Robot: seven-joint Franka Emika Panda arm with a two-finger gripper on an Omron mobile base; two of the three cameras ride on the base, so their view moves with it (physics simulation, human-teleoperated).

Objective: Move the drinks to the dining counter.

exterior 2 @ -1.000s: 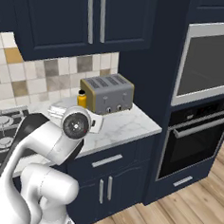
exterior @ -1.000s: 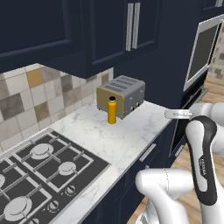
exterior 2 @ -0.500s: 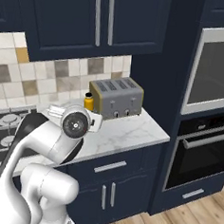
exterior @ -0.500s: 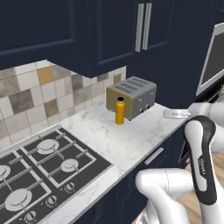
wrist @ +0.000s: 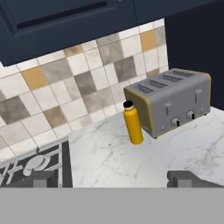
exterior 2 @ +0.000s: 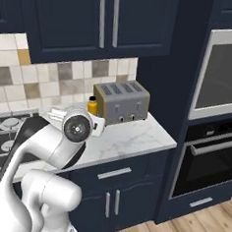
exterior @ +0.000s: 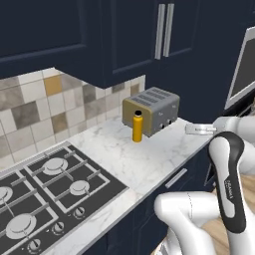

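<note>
One of the drinks, a yellow-orange bottle (exterior: pixel 138 128) (exterior 2: pixel 92 107) (wrist: pixel 133 124) with a black cap, stands upright on the marble counter (exterior: pixel 149 157) just in front of the toaster's left end. My gripper (wrist: pixel 116 178) is open with nothing between its fingers. It hangs back from the bottle, over the counter's front part, and looks toward the bottle. In the left base view the hand (exterior: pixel 199 129) sits above the counter's right front edge. The dining counter is out of view.
A steel toaster (exterior: pixel 154 109) (exterior 2: pixel 121 102) (wrist: pixel 175 103) stands against the wall right behind the bottle. A gas stove (exterior: pixel 50 184) (wrist: pixel 30 166) lies to the left. Navy wall cabinets (exterior 2: pixel 106 18) hang above, and a built-in oven (exterior 2: pixel 216 121) stands to the right.
The whole picture has shifted in both base views, so the base has moved; the toaster and bottle now sit a little further right. The gripper stays open.
</note>
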